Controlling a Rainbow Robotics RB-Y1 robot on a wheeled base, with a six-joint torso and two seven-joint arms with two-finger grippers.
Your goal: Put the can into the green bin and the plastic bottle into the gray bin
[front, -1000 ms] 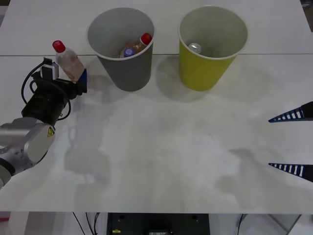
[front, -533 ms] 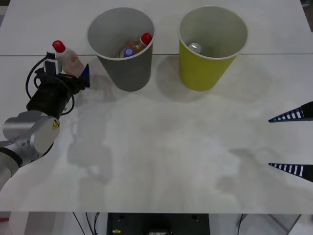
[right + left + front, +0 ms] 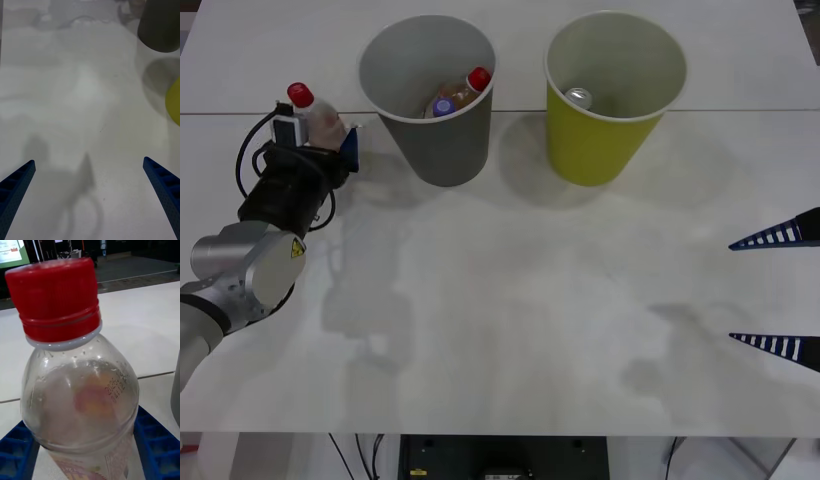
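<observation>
Two left gripper (image 3: pixel 340 150) fingers are closing around the plastic bottle (image 3: pixel 320 120) upright beside the gray bin (image 3: pixel 430 130), about to grip it; right gripper (image 3: pixel 778 290) is idling wide open.

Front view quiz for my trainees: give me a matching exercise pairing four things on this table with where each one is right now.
Things:
1. can
2. plastic bottle
3. amber-filled bottle
4. right tool

Places:
A. inside the gray bin
B. inside the green bin
C. open, near the table's right edge
D. between the left tool's closing fingers, left of the gray bin

Pairs: 1-B, 2-D, 3-A, 4-C
</observation>
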